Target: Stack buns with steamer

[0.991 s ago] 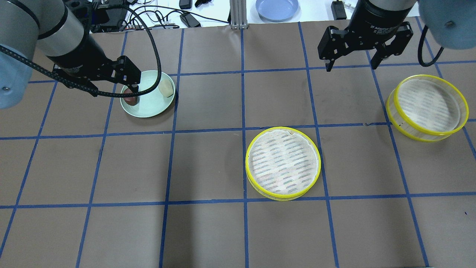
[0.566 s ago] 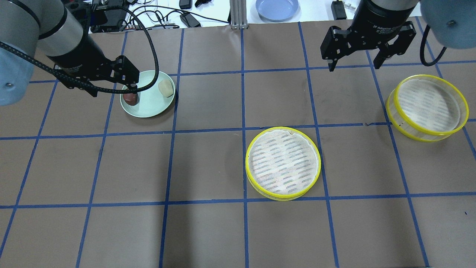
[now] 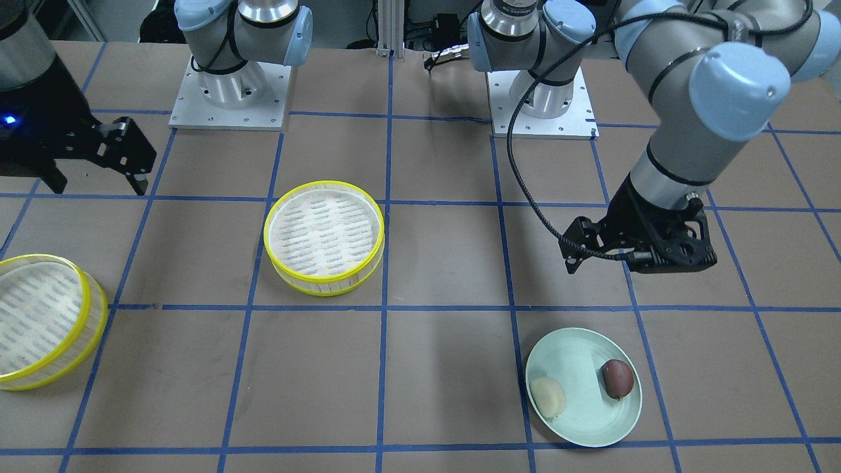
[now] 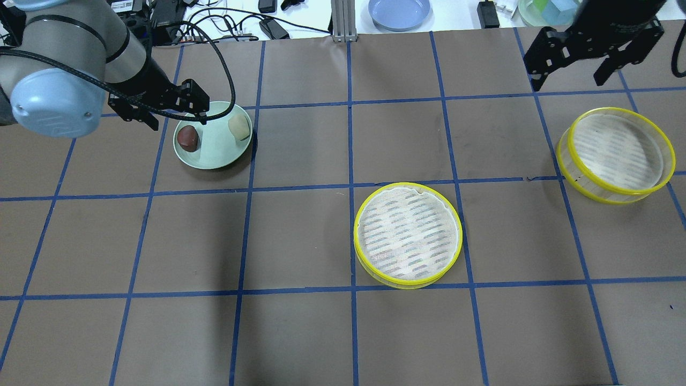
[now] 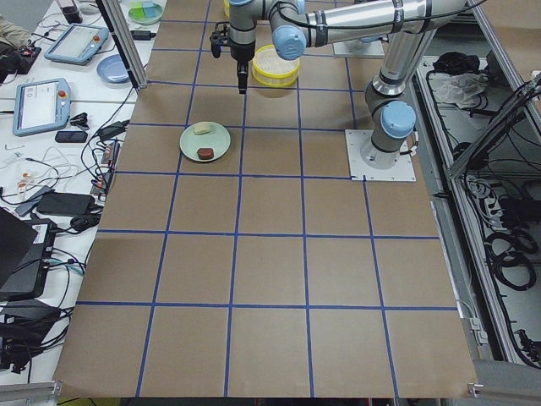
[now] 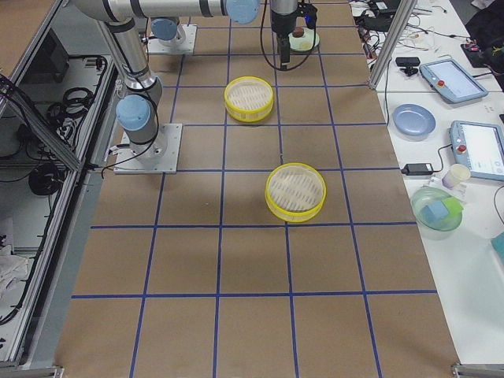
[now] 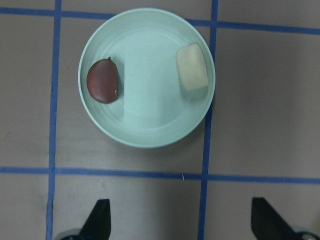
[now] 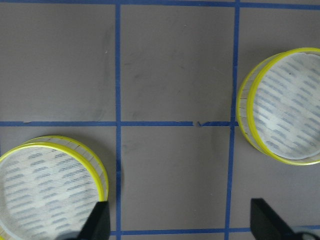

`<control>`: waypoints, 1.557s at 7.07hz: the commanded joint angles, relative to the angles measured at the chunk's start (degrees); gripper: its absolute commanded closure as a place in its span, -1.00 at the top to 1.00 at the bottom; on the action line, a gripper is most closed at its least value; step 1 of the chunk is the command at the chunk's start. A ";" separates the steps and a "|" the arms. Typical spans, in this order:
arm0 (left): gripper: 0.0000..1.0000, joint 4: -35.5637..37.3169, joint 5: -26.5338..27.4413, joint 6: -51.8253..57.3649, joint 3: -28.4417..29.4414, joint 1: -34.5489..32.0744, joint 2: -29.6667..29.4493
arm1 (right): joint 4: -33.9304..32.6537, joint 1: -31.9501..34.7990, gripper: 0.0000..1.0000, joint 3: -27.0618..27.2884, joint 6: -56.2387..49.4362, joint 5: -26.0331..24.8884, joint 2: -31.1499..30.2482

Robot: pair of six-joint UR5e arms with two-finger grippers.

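Note:
The dark reddish-brown bun (image 4: 187, 137) and the pale cream bun (image 4: 239, 127) lie apart on a pale green plate (image 4: 214, 149) at the far left. They also show in the left wrist view, the brown bun (image 7: 102, 81) left of the cream bun (image 7: 192, 67). My left gripper (image 4: 179, 122) is open and empty, raised over the plate. One steamer tier (image 4: 408, 234) stands mid-table, the other steamer tier (image 4: 616, 150) at the right. Both are empty. My right gripper (image 4: 569, 81) is open and empty, raised beyond the right tier.
A blue plate (image 4: 399, 12), cables (image 4: 230, 21) and a metal post (image 4: 339, 21) lie past the table's far edge. The two arm bases (image 3: 230, 92) (image 3: 539, 98) stand on the robot's side. Blue tape lines grid the brown table.
My left gripper has come lower; the brown bun stays on the plate. My right gripper has moved to the right and farther back.

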 commanded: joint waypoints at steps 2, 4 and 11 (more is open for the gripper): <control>1.00 15.64 -4.40 -0.88 0.20 0.05 -11.38 | -3.42 -8.39 1.00 0.97 -2.31 -7.08 5.05; 0.96 20.49 -8.68 -0.88 1.25 0.05 -16.92 | -15.01 -12.43 1.00 4.65 -13.26 -6.47 9.53; -0.37 21.74 -8.98 -0.97 5.57 0.13 -24.76 | -35.69 -26.49 0.85 5.90 -40.45 0.04 25.61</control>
